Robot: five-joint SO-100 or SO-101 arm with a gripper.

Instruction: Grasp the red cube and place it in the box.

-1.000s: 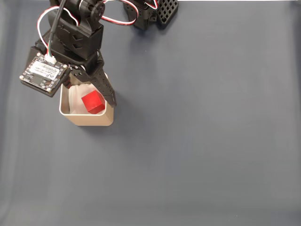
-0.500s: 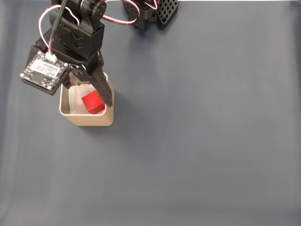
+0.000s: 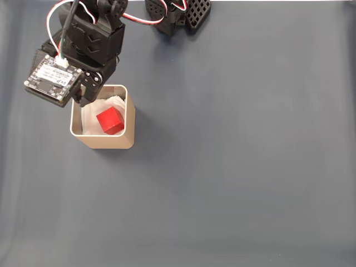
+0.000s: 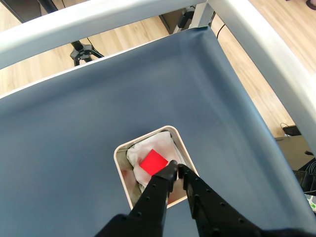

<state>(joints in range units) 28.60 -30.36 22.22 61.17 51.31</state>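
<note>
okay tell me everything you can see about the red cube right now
The red cube is small, bright red, with plain matte faces and crisp edges. It sits inside the box, resting on crumpled white lining, turned slightly askew to the box walls and closer to one side than dead centre. In the wrist view the cube shows its flat top face, with the gripper tips nearly closed just beside it; whether they touch it cannot be told. It looks released, not held.

Wide bare blue cloth (image 3: pixel 239 167) right of & below the box (image 3: pixel 129 119); arm (image 3: pixel 89 41) overhangs its top-left rim.
</note>
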